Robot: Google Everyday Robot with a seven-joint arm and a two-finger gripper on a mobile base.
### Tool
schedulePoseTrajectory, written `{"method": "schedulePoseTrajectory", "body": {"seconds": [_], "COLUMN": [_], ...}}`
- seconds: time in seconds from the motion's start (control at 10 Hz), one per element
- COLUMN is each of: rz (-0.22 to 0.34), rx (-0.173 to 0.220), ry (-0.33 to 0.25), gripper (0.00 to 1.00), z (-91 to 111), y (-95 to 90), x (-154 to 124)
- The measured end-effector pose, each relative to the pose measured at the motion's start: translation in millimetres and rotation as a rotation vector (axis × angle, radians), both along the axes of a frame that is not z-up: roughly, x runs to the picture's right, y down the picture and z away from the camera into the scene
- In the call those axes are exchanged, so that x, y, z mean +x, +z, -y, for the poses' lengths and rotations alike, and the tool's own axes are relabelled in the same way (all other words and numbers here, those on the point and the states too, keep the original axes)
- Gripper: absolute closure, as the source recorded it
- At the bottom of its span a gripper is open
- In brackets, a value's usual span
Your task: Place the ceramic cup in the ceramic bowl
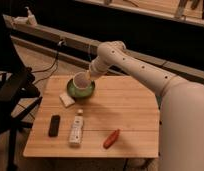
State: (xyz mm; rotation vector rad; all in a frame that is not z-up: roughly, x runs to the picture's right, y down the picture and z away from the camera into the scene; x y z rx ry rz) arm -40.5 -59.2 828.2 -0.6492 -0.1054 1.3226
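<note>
Wooden table (125,115), black remote (54,125), white bottle (76,130), perhaps red pepper (112,138)

Dim, warm overhead light is falling on the wooden table (120,107); background going dark; gripper (85,80) at upper-centre blurring softly.
</note>
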Motion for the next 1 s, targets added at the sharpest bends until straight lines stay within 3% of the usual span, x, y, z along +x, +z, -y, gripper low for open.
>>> {"method": "schedulePoseTrajectory", "body": {"seconds": [0.3,0.5,0.7,1.0], "rz": [-0.021,-0.028,-0.021,-0.019], "rx": [-0.013,-0.027,-0.016,-0.024], "ry": [0.043,0.06,0.043,0.047], "gripper": [0.96,0.75,0.63,0.62], "z": [7.4,3.7,1.1,2.1], "y": [24.3,46.9,45.0,44.7], "x": [1.9,1.1,-4.0,-14.6]}}
